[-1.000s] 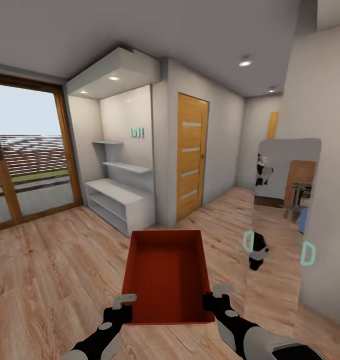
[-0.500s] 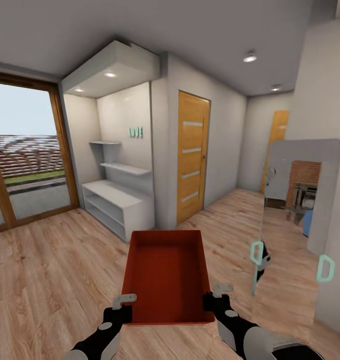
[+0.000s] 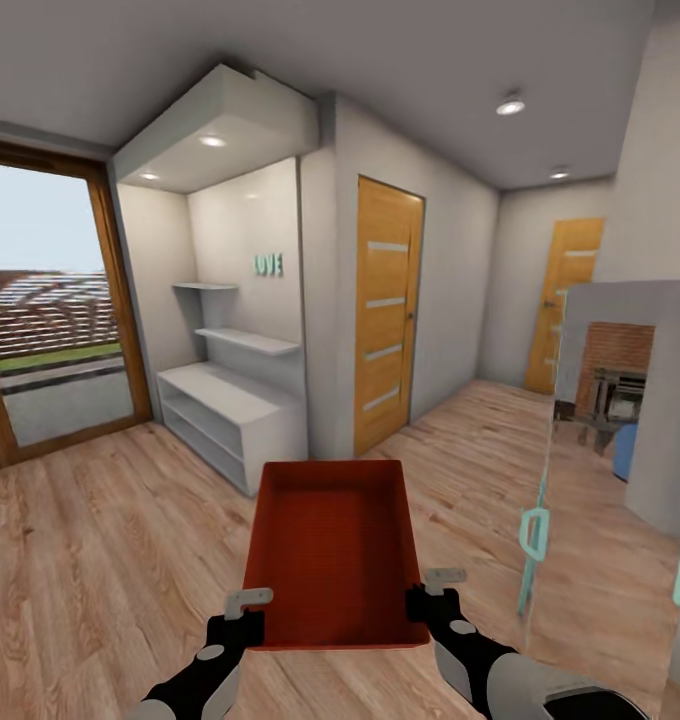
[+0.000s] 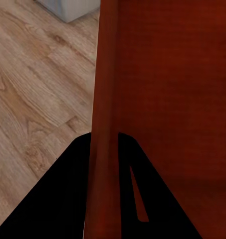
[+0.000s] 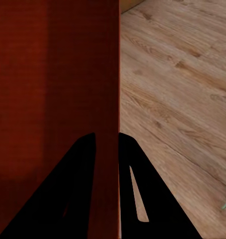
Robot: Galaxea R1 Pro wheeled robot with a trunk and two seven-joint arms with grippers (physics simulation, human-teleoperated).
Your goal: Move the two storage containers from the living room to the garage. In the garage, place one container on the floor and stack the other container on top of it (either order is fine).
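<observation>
Black fingers of the left gripper (image 3: 248, 604) pinch the container's left wall; the right gripper (image 3: 432, 588) pinches its right wall the same way. Storage container (image 3: 332, 550): plain red-orange, rectangular, open-topped, smooth straight walls, nothing visible inside, carried level in front of the robot above the light wood-plank floor (image 3: 100, 540). Beyond: white shelf unit (image 3: 230, 415), wooden door (image 3: 385, 315) with pale stripes, mirror panel (image 3: 610, 470) at right

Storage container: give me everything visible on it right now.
The storage container is a plain red-orange rectangular open-top box with straight smooth walls and nothing inside. It is held level above the light wood-plank floor, long axis pointing away from the robot. The left pincer clamps its left wall and the right pincer its right wall, near the close end.
</observation>
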